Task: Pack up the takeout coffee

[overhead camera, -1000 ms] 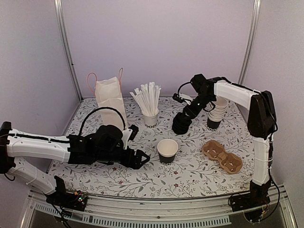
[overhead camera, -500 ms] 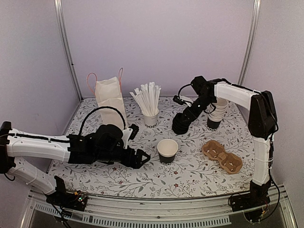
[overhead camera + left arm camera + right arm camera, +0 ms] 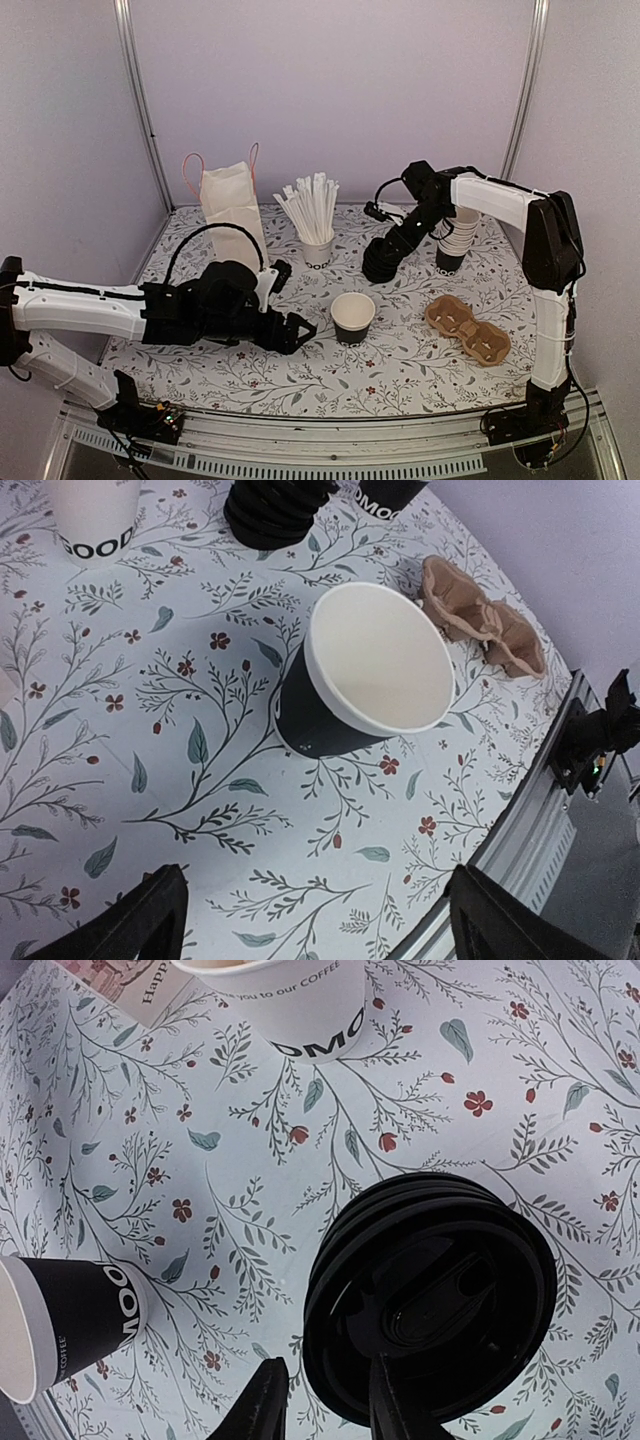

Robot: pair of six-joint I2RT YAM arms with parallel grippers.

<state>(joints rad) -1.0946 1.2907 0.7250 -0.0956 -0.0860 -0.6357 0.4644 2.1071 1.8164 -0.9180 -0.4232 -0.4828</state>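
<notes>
The left arm lies low across the table (image 3: 400, 370), stretched from the 9 o'clock edge toward the middle. The left gripper (image 3: 305, 335) points at the coffee cup (image 3: 352, 317) from its 8 o'clock, near but apart. In the wrist view its fingers (image 3: 140, 920) are spread wide on either side of bare cloth.

The right arm rises from the near right corner to a high elbow. Its forearm then runs back and left, and the wrist bends down over the lid stack (image 3: 378, 268). The right gripper (image 3: 328, 1360) has its fingers a little apart, straddling the rim of the top lid. One finger lies over the lid and the other outside it. Cloth shows between the outer finger and the rim, so nothing is pinched.

The coffee cup stands upright and open-topped at the table's middle, touching nothing.
- **1 o'clock:** the lid stack, well apart from the cup.
- **Past the lids, at 2 o'clock:** the cup stack (image 3: 455, 240), partly hidden by the right forearm.
- **11 o'clock:** the straw cup (image 3: 318, 250).
- **10 o'clock, far back:** the bag (image 3: 232, 210).
- **3 o'clock:** the carrier (image 3: 467, 328), lying flat.

The coffee cup is black paper with a smooth white inside and a rolled white rim. The lids are glossy black plastic discs with moulded rings. The carrier is rough brown pulp with two round wells. The bag is pale, with thin orange handles. The cloth is white, printed with grey-green leaves and small red flowers.
</notes>
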